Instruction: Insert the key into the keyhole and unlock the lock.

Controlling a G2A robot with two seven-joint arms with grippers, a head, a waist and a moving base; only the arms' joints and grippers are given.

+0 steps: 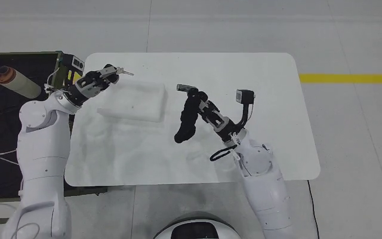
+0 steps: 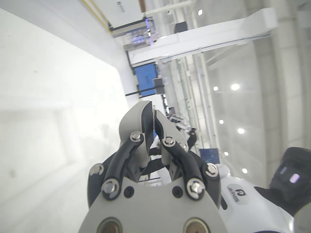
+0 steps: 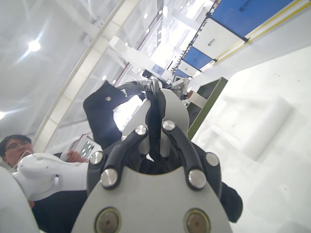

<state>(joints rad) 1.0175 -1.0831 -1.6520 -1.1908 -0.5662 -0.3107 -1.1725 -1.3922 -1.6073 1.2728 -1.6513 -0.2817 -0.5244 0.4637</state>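
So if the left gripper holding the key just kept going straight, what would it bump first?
Probably the lock. The key points across the table, toward the lock in the right gripper, though height is hard to judge.

On the table (image 1: 268, 89) a foam pad (image 1: 132, 98) lies left of centre — the key (image 1: 126, 72) near its far edge, the lock (image 1: 188, 116) to its right.

Lighting is bright and even, supplied by round ceiling lamps (image 2: 235, 87) overhead. The white table (image 1: 268, 77) glares, and in the left wrist view its surface washes out to near-white. The pad (image 1: 134, 101) casts only a faint shadow along its 3 o'clock edge.
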